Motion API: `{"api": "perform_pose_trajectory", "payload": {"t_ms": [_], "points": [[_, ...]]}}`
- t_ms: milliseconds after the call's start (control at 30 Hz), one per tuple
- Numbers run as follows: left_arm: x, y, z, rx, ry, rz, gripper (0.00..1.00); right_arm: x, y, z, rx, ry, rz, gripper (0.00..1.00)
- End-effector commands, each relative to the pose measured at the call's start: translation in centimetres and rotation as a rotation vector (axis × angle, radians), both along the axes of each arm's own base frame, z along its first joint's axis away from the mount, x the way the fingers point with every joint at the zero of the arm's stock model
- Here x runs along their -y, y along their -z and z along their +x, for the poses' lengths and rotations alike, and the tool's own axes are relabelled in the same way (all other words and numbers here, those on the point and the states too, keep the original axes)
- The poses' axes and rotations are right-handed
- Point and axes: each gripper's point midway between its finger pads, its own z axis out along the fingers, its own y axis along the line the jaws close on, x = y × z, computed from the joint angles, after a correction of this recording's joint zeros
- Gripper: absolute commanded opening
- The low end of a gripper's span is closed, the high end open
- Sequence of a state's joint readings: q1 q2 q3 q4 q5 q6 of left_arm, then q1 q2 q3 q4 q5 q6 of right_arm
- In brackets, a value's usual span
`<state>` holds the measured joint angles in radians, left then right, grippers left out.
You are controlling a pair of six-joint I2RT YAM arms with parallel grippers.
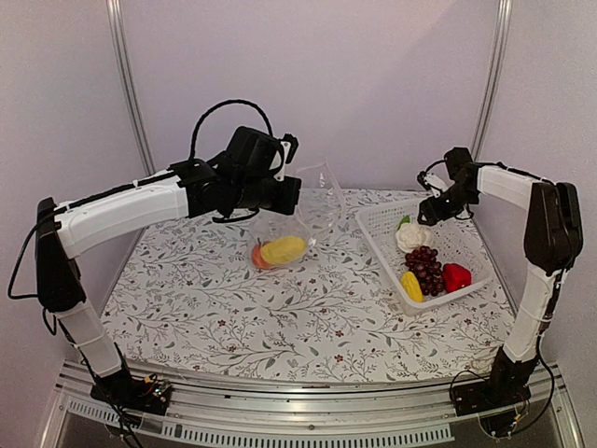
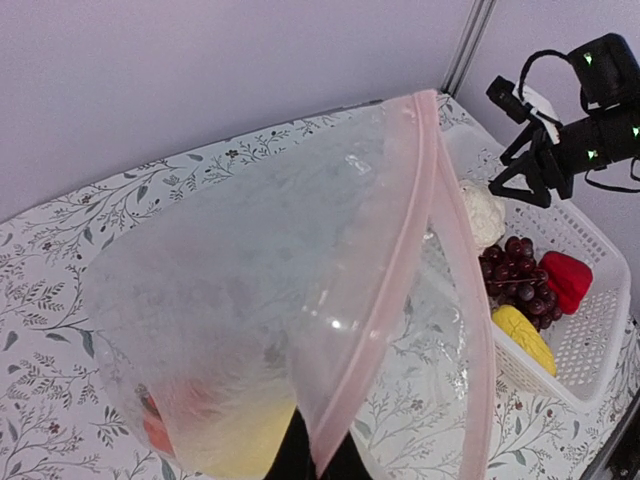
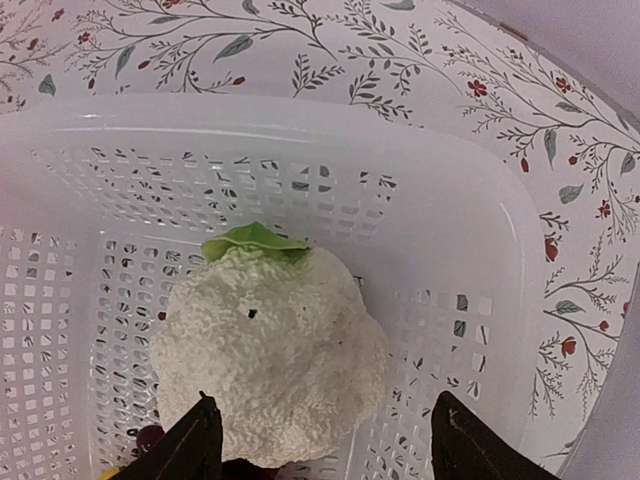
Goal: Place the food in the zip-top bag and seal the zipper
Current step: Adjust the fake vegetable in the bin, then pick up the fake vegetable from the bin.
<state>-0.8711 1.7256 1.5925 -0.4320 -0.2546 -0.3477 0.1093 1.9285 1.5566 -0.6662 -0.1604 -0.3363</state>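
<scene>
Lying in the basket [image 1: 381, 224] are four food pieces [image 1: 427, 266]; in the bag [image 1: 317, 191], two

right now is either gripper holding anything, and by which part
Left gripper pinches the zip-top bag by its pink zipper strip; right gripper, open over the cauliflower, holds nothing.

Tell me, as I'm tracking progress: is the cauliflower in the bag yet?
No, the cauliflower lies in the white basket, not in the bag.
</scene>
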Motion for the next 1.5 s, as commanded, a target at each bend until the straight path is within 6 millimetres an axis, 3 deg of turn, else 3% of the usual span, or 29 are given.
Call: {"api": "perform_pose_trajectory", "payload": {"t_ms": [0, 267, 467, 667, 800, 967, 1333, 1467], "points": [[-0.3, -0.2, 0.4, 0.005, -0.004, 0.002, 0.0, 1.5, 1.5, 0.2, -0.01, 0.028, -0.093, 0.67], [-0.3, -0.2, 0.1, 0.0, -0.001, -0.009, 0.0, 2.3, 4.6, -0.7, -0.031, 0.017, -0.218, 0.64], [-0.3, -0.2, 0.0, -0.003, -0.003, -0.014, 0.0, -0.8, 5.5, -1.9, -0.041, -0.078, -0.233, 0.75], [-0.3, 0.0, 0.0, -0.004, -0.001, -0.013, 0.0, -3.7, 4.6, -2.3, -0.053, -0.122, -0.102, 0.86], [-0.3, 0.1, 0.1, -0.007, -0.001, -0.012, 0.0, -4.8, 5.4, -2.7, -0.101, -0.139, -0.035, 0.9], [-0.3, 0.2, 0.1, -0.005, -0.002, -0.005, 0.0, -6.9, 6.0, -3.7, -0.177, -0.179, 0.083, 0.91], [-0.5, 0.5, 0.1, -0.007, -0.006, 0.005, 0.0, -9.4, 6.7, -4.8, -0.312, -0.214, 0.296, 0.92], [-0.5, 0.4, 0.0, -0.007, -0.005, 0.003, 0.0, -9.7, 6.1, -4.7, -0.338, -0.21, 0.365, 0.84]]}}
